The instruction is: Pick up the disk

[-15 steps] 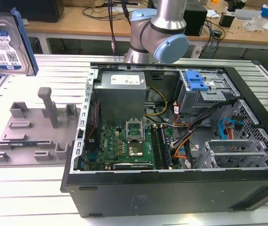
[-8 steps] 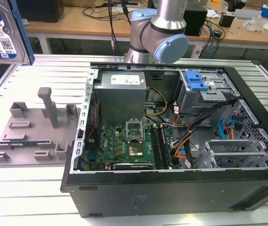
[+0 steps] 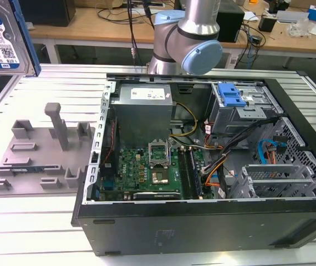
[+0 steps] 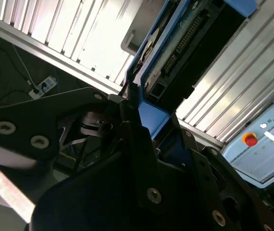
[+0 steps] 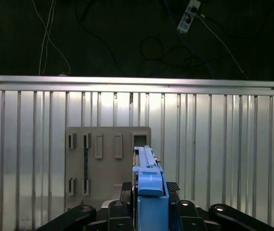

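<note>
We observed the flat silver-grey hard drive with a white-and-blue printed label and blue plastic rails, the disk (image 3: 5,39), raised high at the exterior view's left, well above the ribbed aluminium desk (image 3: 36,216) and clear of everything on it. In both wrist views the black tool (image 5: 150,211) was closed on the disk (image 5: 149,185), its fingers pressing the blue rails at either side, so that the drive stood edge-on to the first wrist view; we judged that gripping on the rails kept the pads off the label and the circuit side, whose connector row faced the second wrist view (image 4: 185,43). Directly beneath the held disk, in the first wrist view, lay the grey plastic slotted holder tray (image 5: 105,163), flat on the desk, with a thin dark module standing in one pair of its slots; the same tray (image 3: 36,160) appeared at the exterior view's left beside the open black computer case (image 3: 202,166). We took the lifted drive to mean that the pick was effectively accomplished. The case lay on its side with its green motherboard (image 3: 147,172) exposed and its blue-latched drive cage (image 3: 233,100) near the grey-and-blue robot arm (image 3: 185,39), which rose behind the case.
</note>
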